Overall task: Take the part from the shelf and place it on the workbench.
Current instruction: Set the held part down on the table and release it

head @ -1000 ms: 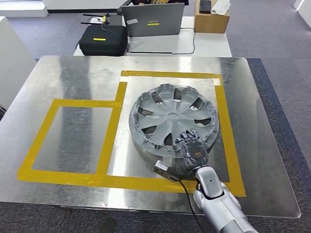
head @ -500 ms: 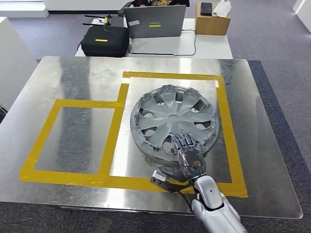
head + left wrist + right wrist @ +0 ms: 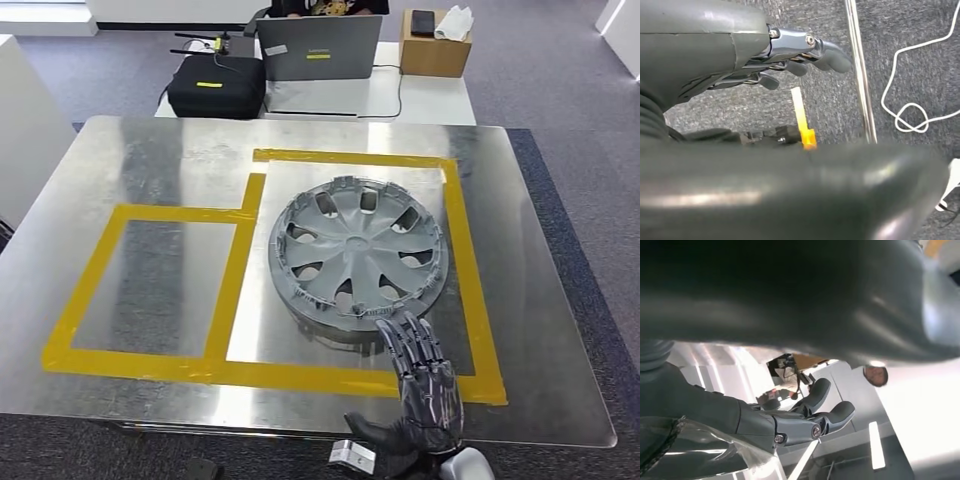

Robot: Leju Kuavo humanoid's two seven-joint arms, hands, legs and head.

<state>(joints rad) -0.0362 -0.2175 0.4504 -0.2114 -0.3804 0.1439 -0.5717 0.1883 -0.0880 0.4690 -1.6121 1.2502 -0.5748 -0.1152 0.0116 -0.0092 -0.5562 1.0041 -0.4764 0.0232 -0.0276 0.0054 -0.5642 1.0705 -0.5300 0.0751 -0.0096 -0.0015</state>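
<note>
The part, a grey wheel cover (image 3: 358,255), lies flat on the metal workbench (image 3: 151,160), inside the larger yellow-taped square (image 3: 464,260). My right hand (image 3: 423,395) hovers at the bench's front edge, just nearer to me than the cover's rim. It does not touch the cover, its fingers are spread and it holds nothing. The right wrist view catches its fingers (image 3: 817,410) extended over the shiny bench top. My left hand (image 3: 791,55) hangs over grey carpet with its fingers loosely extended and nothing in it.
A smaller yellow-taped rectangle (image 3: 113,290) marks the bench's left half. Behind the bench a white table carries a black case (image 3: 215,85), a laptop (image 3: 317,45) and a cardboard box (image 3: 434,45). A white cabinet (image 3: 23,130) stands at the left.
My right hand has let go of the wheel cover's near rim and pulled back to the bench's front edge, fingers spreading. The cover has stayed flat in the taped square.
</note>
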